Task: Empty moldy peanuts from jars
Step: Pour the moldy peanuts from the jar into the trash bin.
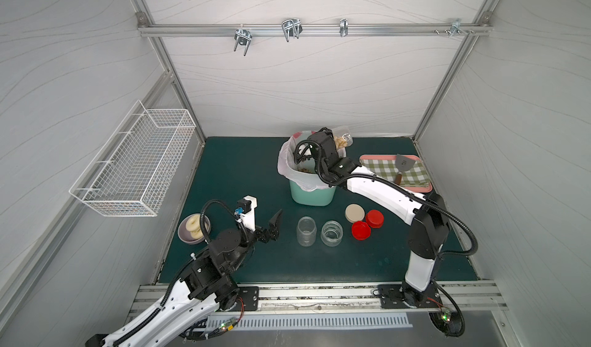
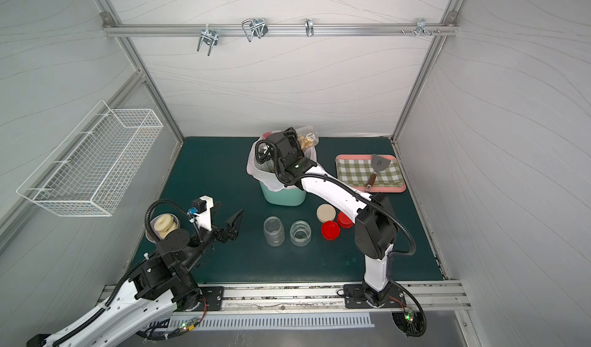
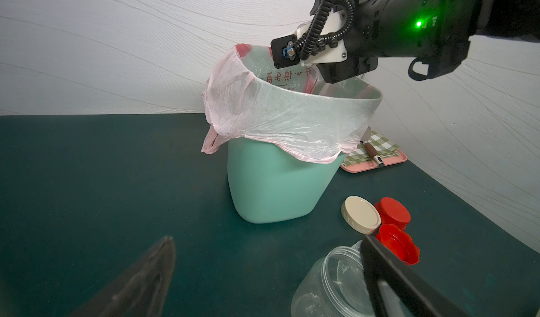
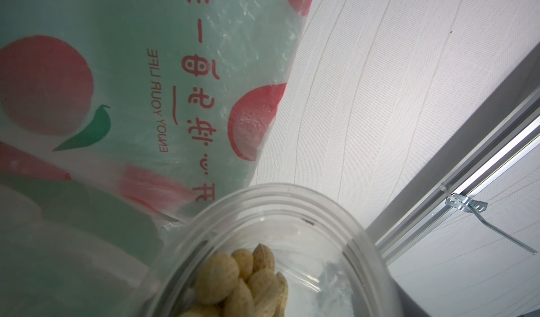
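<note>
The right hand (image 1: 332,137) grips a clear jar (image 1: 344,136), tipped over the far rim of a bag-lined green bin (image 1: 311,196), with moldy peanuts (image 1: 339,143) inside the jar. The left hand (image 2: 227,212) hovers wide open above the table (image 1: 240,169), beside two empty jars (image 1: 306,231) standing near three loose lids (image 1: 354,213).

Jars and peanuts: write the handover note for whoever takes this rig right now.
Right hand: shut on the third jar, tilted at the far rim of the mint bin; peanuts are inside it.
Left hand: open, empty, low over the mat.
Done: the taller jar and shorter jar stand empty and lidless on the mat; the beige lid and red lids lie beside them.
Left: pour out the third jar, then set it down.
</note>
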Tool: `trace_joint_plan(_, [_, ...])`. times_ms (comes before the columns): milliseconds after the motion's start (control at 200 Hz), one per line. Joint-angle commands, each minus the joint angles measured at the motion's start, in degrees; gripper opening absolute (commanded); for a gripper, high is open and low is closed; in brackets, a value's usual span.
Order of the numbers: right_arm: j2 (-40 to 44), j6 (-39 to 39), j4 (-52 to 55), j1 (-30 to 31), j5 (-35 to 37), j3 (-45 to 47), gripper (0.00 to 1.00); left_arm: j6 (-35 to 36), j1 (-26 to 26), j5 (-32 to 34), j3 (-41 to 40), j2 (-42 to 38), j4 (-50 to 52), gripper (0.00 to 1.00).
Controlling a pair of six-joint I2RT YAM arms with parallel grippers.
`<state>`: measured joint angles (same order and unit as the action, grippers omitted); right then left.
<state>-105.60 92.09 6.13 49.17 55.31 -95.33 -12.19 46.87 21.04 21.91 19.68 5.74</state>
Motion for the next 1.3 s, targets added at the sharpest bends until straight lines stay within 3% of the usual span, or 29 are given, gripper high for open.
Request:
trace_joint_plan(0, [2.9, -5.6, 3.1, 0.5, -0.4, -0.8, 0.00, 0.2, -0.2, 1.2, 1.5, -0.8, -1.4, 1.00])
trace_joint_plan(135, [5.3, -18.9, 13.6, 0.4, -4.2, -4.0, 0.00, 0.2, -0.2, 1.2, 1.4, -0.9, -1.5, 1.00])
trace_joint_plan(300, [8.5, -28.0, 17.9, 0.1, -8.1, -5.1, 0.00, 0.2, -0.1, 1.0, 1.4, -0.7, -1.7, 1.00])
trace_joint_plan(670, [8.5, -34.4, 23.2, -0.3, -11.7, -8.5, 0.00, 0.4, -0.1, 0.6, 1.5, 0.3, -2.2, 1.00])
trace_joint_plan(875, [6.4, -25.5, 18.8, 0.1, -5.4, -6.4, 0.00, 0.5, -0.1, 0.6, 1.3, -0.2, -2.1, 1.00])
trace_joint_plan(1296, [3.0, -11.7, 10.4, 1.6, 0.7, -5.5, 0.00, 0.8, -0.2, 0.7, 1.3, -0.9, -1.6, 1.00])
